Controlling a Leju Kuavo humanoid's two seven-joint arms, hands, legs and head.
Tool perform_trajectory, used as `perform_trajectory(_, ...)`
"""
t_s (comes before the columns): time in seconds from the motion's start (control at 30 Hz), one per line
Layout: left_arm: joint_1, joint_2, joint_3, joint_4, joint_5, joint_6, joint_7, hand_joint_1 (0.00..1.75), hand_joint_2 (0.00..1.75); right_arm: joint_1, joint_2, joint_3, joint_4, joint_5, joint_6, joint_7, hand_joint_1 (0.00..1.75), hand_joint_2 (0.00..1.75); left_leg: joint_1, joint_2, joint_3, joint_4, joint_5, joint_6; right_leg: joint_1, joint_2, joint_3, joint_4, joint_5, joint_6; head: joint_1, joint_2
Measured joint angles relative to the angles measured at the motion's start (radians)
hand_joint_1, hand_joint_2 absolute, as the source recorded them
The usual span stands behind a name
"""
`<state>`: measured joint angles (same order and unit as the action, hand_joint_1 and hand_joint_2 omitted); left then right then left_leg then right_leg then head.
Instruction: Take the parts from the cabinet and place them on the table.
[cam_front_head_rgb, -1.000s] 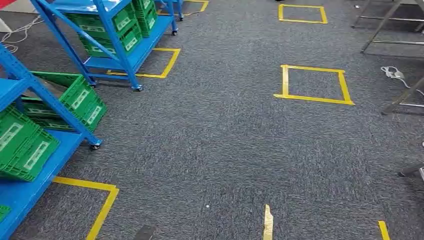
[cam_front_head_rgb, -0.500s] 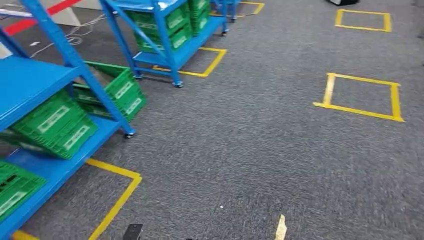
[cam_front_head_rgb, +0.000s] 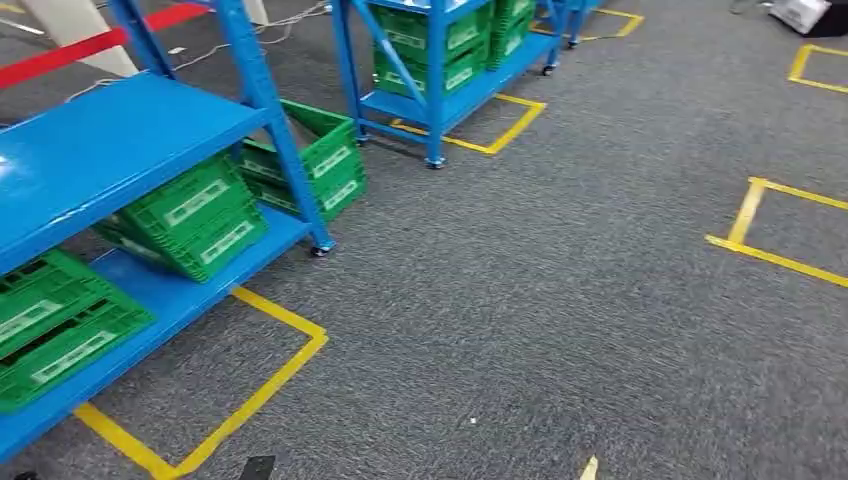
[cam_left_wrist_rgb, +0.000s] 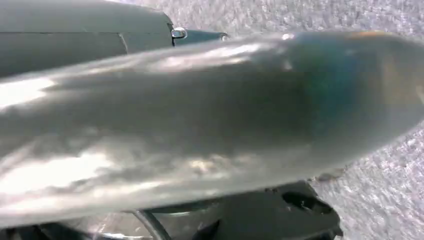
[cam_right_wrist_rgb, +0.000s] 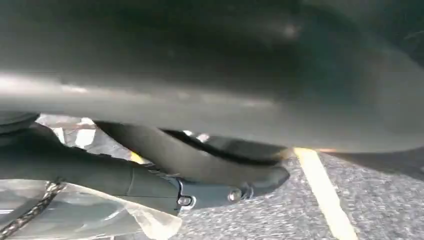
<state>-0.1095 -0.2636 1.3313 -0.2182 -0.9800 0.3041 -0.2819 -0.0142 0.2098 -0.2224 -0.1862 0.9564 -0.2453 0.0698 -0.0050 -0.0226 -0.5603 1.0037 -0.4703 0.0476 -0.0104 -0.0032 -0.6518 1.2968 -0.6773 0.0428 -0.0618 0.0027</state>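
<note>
The clear film and braided cord by your right hand look like your own arm's covering and cable, grip unconfirmed, left hand (cam_left_wrist_rgb: 85, 45) equally unreadable; judged light, limp, slippery, so clasp the part through the film, not its loose edge.

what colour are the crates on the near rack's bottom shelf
Green crates with pale labels, on the blue rack; clearest in the head view.

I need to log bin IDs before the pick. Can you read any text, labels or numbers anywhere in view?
None can be read.
White labels on the green crates of the near blue rack: too blurred.
Labels on the crates of the far rack: too small.
Yellow floor tape: no writing.
</note>
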Motion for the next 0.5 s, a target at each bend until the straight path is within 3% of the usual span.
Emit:
perform_trajectory(0.03, 0.0, 0.0, 0.003, 0.0, 0.003, -0.002, -0.005, 0.0, 0.0, 0.001, 0.0, 0.0, 0.0, 0.0, 0.0, -0.003, 0.0, 0.0, 0.001, -0.016, 0.001, 0.0, 0.0, 0.0, -0.001, 0.0, -0.009, 0.002, 0.019, 0.001, -0.002, 0.0)
perform_trajectory(0.07, 0.0, 0.0, 0.005, 0.0, 0.007, -0.008, -0.015, 0.0, 0.0, 0.0, 0.0, 0.0, 0.0, 0.001, 0.0, -0.003, 0.0, 0.0, 0.002, -0.031, 0.003, 0.001, 0.0, -0.001, -0.002, 0.001, 0.005, -0.041, 0.059, 0.001, 0.0, 0.0)
perform_trajectory(0.1, 0.0, 0.0, 0.006, 0.0, 0.008, -0.018, -0.028, 0.0, 0.0, 0.0, 0.0, 0.001, 0.0, 0.004, 0.002, -0.003, 0.0, 0.0, 0.003, -0.048, 0.004, 0.003, -0.002, -0.003, -0.005, 0.008, 0.039, -0.121, 0.111, 0.002, -0.002, 0.0)
perform_trajectory(0.13, -0.001, 0.0, 0.006, 0.0, 0.008, -0.032, -0.045, 0.0, 0.0, 0.0, 0.0, 0.001, 0.0, 0.006, 0.003, 0.0, 0.0, 0.0, 0.006, -0.062, 0.005, 0.007, -0.003, -0.007, -0.008, 0.027, 0.078, -0.209, 0.158, 0.003, -0.001, 0.0)
perform_trajectory(0.17, -0.002, 0.0, 0.006, 0.0, 0.008, -0.04, -0.056, 0.0, 0.0, 0.0, 0.0, 0.001, 0.0, 0.005, 0.003, 0.0, 0.0, 0.0, 0.007, -0.073, 0.003, 0.01, -0.006, -0.013, -0.015, 0.078, 0.103, -0.266, 0.165, 0.004, 0.0, 0.0)
perform_trajectory(0.2, -0.005, 0.0, 0.006, 0.0, 0.006, -0.045, -0.063, 0.0, 0.0, 0.001, 0.0, 0.001, 0.002, 0.005, 0.005, 0.0, 0.0, 0.0, 0.001, -0.087, -0.005, 0.021, -0.009, -0.021, -0.019, 0.113, 0.113, -0.288, 0.153, 0.003, 0.0, 0.0)
perform_trajectory(0.3, -0.002, 0.0, 0.006, 0.0, 0.003, -0.05, -0.067, 0.0, 0.0, -0.001, 0.0, 0.001, 0.002, 0.003, 0.004, -0.003, 0.0, 0.0, 0.011, -0.119, -0.017, 0.015, 0.003, -0.043, -0.009, 0.081, 0.118, -0.281, 0.153, -0.017, -0.003, 0.0)
perform_trajectory(0.33, -0.001, 0.001, 0.006, 0.0, -0.001, -0.049, -0.067, 0.0, 0.0, -0.001, 0.003, 0.001, 0.002, 0.0, 0.002, -0.006, 0.0, 0.0, 0.011, -0.132, -0.02, 0.018, 0.001, -0.047, -0.018, 0.064, 0.121, -0.292, 0.159, -0.027, -0.002, 0.0)
perform_trajectory(0.37, -0.001, -0.001, 0.006, 0.0, -0.003, -0.049, -0.064, 0.0, 0.0, 0.0, 0.003, 0.0, 0.002, 0.002, 0.003, -0.006, 0.0, 0.0, 0.007, -0.082, -0.027, 0.034, -0.014, -0.05, -0.016, 0.049, 0.125, -0.295, 0.16, -0.032, -0.007, 0.0)
perform_trajectory(0.4, -0.003, -0.001, 0.006, 0.0, -0.004, -0.045, -0.057, 0.0, 0.0, 0.002, 0.003, 0.0, 0.002, 0.005, 0.004, -0.005, 0.0, 0.0, 0.006, -0.031, -0.049, 0.083, -0.047, -0.055, -0.015, 0.034, 0.127, -0.297, 0.159, -0.04, -0.018, 0.0)
perform_trajectory(0.43, -0.004, -0.001, 0.006, 0.0, -0.008, -0.042, -0.049, 0.0, 0.0, 0.003, 0.003, 0.0, 0.002, 0.005, 0.005, 0.0, 0.0, 0.0, 0.008, -0.004, -0.087, 0.165, -0.089, -0.061, -0.011, 0.015, 0.127, -0.296, 0.157, -0.043, -0.016, 0.0)
perform_trajectory(0.5, -0.003, -0.001, 0.006, 0.0, -0.015, -0.035, -0.029, 0.0, 0.0, 0.007, 0.003, 0.0, 0.002, 0.002, 0.0, -0.003, 0.0, 0.0, 0.011, 0.012, -0.152, 0.305, -0.142, -0.065, -0.006, -0.022, 0.129, -0.296, 0.153, -0.047, -0.016, 0.0)
